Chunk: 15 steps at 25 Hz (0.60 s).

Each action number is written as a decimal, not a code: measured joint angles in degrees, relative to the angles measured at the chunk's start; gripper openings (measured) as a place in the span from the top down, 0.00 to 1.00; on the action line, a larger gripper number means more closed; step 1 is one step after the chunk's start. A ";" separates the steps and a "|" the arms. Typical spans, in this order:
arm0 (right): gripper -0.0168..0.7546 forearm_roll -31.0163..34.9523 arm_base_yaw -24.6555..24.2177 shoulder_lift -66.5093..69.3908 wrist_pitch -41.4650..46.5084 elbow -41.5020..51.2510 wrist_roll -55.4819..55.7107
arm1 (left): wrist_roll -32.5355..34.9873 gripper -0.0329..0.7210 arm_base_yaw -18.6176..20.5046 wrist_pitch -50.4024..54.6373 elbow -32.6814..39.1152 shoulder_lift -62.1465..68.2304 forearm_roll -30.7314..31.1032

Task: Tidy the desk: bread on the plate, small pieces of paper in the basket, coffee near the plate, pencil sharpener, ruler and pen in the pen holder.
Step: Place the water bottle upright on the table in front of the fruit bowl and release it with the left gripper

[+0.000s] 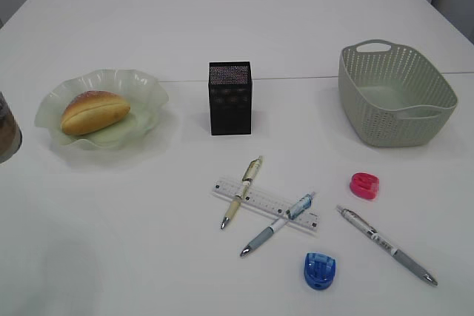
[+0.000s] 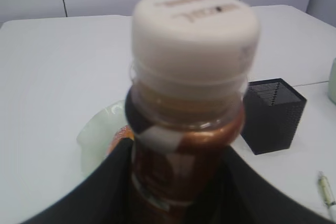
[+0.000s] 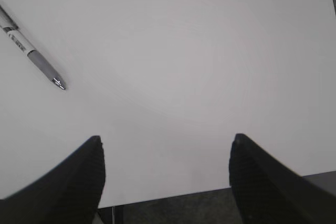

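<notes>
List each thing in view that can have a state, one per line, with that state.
Bread: on the plate.
Coffee: capped, upright, held between the left jaws.
Pen holder: upright; contents cannot be told.
Basket: upright, looks empty.
Ruler: flat on the desk, under two pens.
Right gripper: jaws open, holding nothing.

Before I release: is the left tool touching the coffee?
Touching. The left wrist view shows the left tool with both fingers pressed against the coffee bottle's sides.
</notes>
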 joint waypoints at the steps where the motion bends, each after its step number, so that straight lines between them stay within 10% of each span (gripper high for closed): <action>1: 0.24 -0.35 0.00 0.00 0.00 0.00 0.00 | 0.00 0.56 0.44 -1.45 0.00 1.87 -0.13; 15: 0.24 -2.32 0.00 0.00 0.00 0.00 0.00 | 0.31 0.56 1.12 -28.02 0.09 27.80 -13.96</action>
